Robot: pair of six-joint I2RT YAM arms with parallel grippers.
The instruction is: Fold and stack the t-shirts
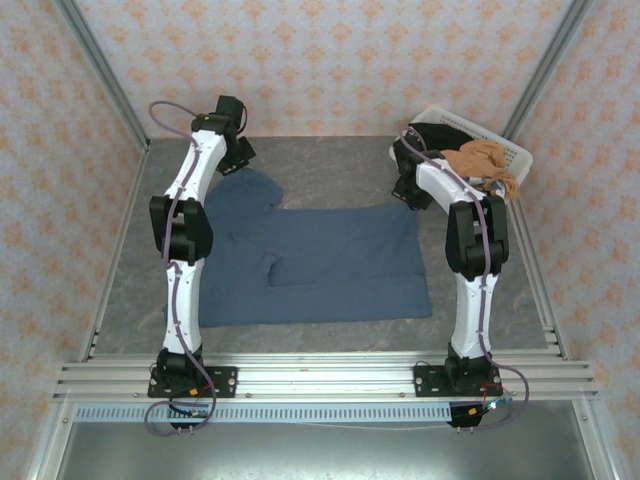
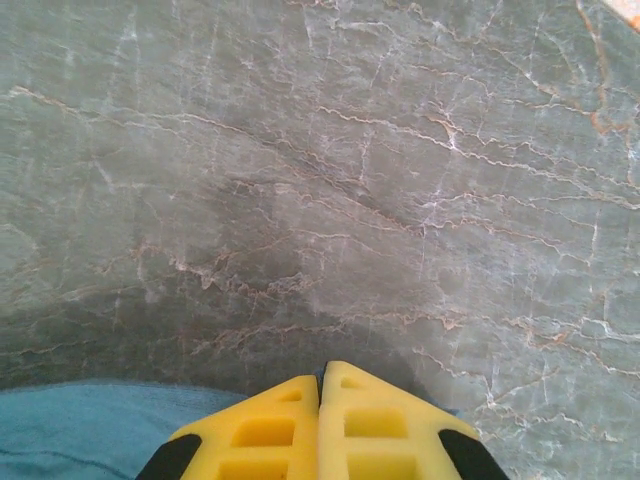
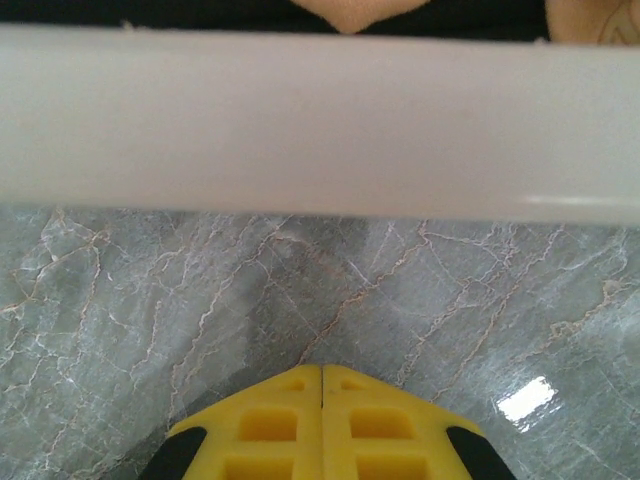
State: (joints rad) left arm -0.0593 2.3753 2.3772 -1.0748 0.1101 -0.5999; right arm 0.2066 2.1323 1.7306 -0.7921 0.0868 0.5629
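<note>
Left gripper point(image 2: 320, 378) sits at the far left of the table point(image 1: 330, 158), just past the sleeve end of the slate-blue t-shirt point(image 1: 320, 265). Its yellow fingers point(image 2: 270, 425) are pressed flat together with nothing visible between them. In the left wrist view they sit over bare marble, with blue cloth at the bottom-left edge under the fingers. The blue shirt lies spread mostly flat across the table centre between the two arms, one sleeve reaching toward the far left, with a small wrinkle near its middle. Right gripper point(image 3: 322, 372) is at the far right, just beside the white basket point(image 1: 512, 155). Its fingers are closed tight and hold nothing, low over the table and pointing at the basket's white rim. The basket sits in the far right corner. The orange-tan t-shirt point(image 1: 487, 162) is bunched on top in it and drapes over the near rim, with the black t-shirt point(image 1: 450, 134) beneath and behind it.
</note>
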